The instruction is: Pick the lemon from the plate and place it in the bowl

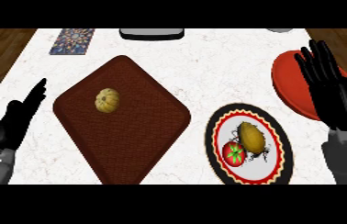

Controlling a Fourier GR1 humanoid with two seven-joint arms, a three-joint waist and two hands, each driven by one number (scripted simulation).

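On the plate (279, 140), lemon (251, 137) below-left of open right robot hand (325, 87), apart, untouched

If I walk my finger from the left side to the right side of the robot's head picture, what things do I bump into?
Left hand → small pumpkin on the brown mat → tomato → lemon on the plate → right hand over the red bowl.

A white marble-patterned bench (203, 76) with faint veining fills nearly the whole view under even, soft light. Brown wood-grain floor (15, 40) shows in the top left corner, and another strip of it past the bench's top right corner.
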